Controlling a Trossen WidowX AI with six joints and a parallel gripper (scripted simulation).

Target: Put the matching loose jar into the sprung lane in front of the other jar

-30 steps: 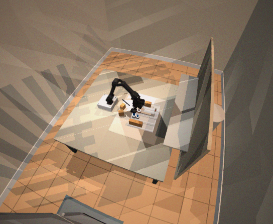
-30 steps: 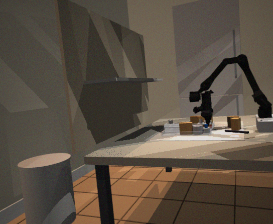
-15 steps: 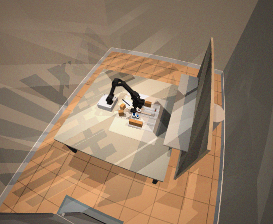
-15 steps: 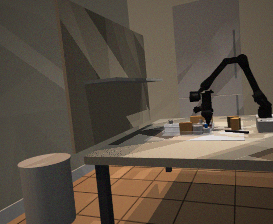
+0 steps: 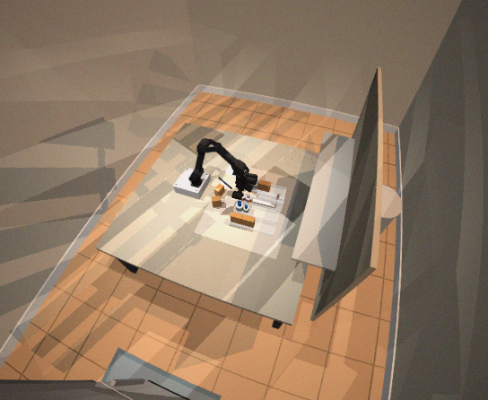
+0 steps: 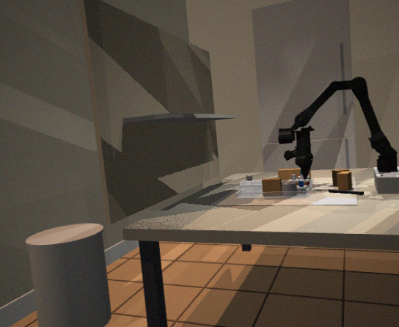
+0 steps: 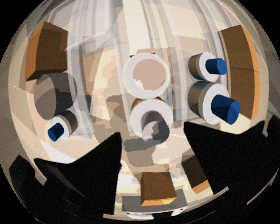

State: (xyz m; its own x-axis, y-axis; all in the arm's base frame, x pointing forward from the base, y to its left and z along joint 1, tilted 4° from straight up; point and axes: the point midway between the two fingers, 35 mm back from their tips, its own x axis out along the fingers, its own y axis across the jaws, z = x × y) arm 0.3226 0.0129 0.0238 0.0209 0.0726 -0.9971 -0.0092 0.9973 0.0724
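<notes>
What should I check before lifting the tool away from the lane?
1. Tool open: ok, its fingers stand apart from the front jar.
2. Two white-lidded jars in one row: ok in the wrist view, the front jar directly before the rear jar.
3. Both upright: ok, both lids face the wrist camera as round discs.
4. Front jar against the low front stop: cannot tell, the stop is not discernible.
5. Rear jar against the pusher plate: cannot tell, the plate is hidden.
6. Blue-capped jars in the neighbouring lane free of the fingers: ok, they stand off to one side.
</notes>
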